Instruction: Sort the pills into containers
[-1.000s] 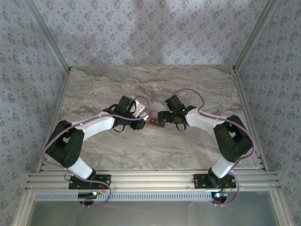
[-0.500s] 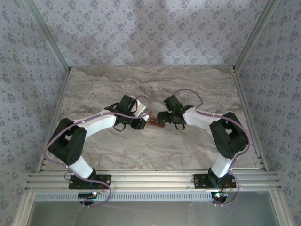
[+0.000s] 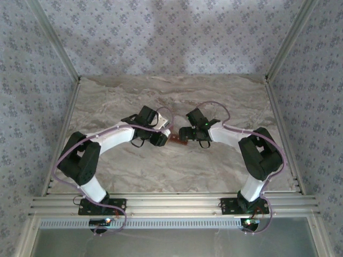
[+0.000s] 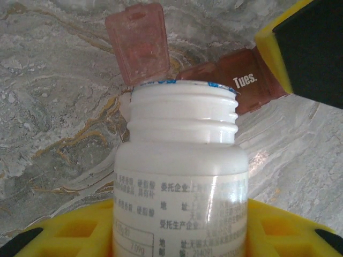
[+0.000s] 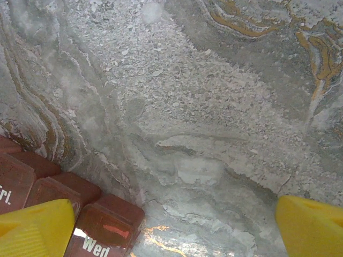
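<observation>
The dark red-brown plastic compartment strip (image 3: 176,140) is lying near the middle of the grey-veined marble tabletop (image 3: 134,171), well away from every edge, between the two grippers. In the left wrist view the compartment strip (image 4: 252,85) is showing a "Tues." label, and one translucent red-brown hinged lid (image 4: 138,43) is standing open, flipped back from its row. In the right wrist view the compartment strip (image 5: 102,225) is sitting at the lower left, showing a "Wed" label and part of another.

Just beside the strip, the left gripper (image 3: 162,136) is pinching a white plastic bottle (image 4: 182,176) with printed text on its side. The left gripper (image 4: 182,235) is gripping the body, while the uncapped threaded mouth is pointing toward the open lid.

The right gripper (image 3: 185,134) is hovering at the strip's other end. In its own view the right gripper (image 5: 171,227) is spreading its yellow fingers wide, one over the strip's end and the other over bare marble, pinching nothing. One of its fingers (image 4: 308,48) is reaching into the left wrist view beside the "Tues." cell.
</observation>
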Robot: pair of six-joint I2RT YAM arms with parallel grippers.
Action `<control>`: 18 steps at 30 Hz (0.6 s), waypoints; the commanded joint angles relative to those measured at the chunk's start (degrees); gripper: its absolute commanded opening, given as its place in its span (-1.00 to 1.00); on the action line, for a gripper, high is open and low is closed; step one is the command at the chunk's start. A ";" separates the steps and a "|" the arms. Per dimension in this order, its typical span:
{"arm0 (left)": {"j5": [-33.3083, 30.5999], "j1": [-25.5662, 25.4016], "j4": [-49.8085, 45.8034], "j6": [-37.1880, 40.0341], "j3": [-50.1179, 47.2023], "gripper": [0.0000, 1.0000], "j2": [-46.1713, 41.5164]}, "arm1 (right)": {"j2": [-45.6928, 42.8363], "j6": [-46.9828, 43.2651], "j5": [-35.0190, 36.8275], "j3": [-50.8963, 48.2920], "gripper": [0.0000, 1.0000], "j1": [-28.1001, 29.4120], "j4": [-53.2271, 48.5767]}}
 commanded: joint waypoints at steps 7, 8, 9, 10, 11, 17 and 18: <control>0.12 -1.38 -7.30 0.89 5.08 -1.00 3.58 | 0.29 0.32 0.51 1.13 0.96 0.36 -1.22; -0.06 -1.40 -7.76 0.88 5.44 -1.00 3.86 | 0.29 0.33 0.48 1.09 0.96 0.37 -1.11; -0.38 -1.65 -8.24 0.88 5.76 -1.00 4.20 | 0.29 0.33 0.42 1.05 0.96 0.36 -1.10; -0.82 -1.83 -8.68 0.91 6.17 -1.00 4.48 | 0.29 0.27 0.43 1.04 0.96 0.37 -1.09; -0.94 -1.87 -8.99 0.97 6.51 -1.00 4.67 | 0.30 0.35 0.40 0.98 0.96 0.37 -1.17; -1.79 -2.54 -10.79 0.87 8.19 -1.00 5.46 | 0.21 0.35 0.28 0.43 0.96 0.32 -0.83; -2.00 -2.53 -11.12 0.88 8.42 -1.00 5.54 | 0.15 0.34 0.30 0.27 0.96 0.36 -0.78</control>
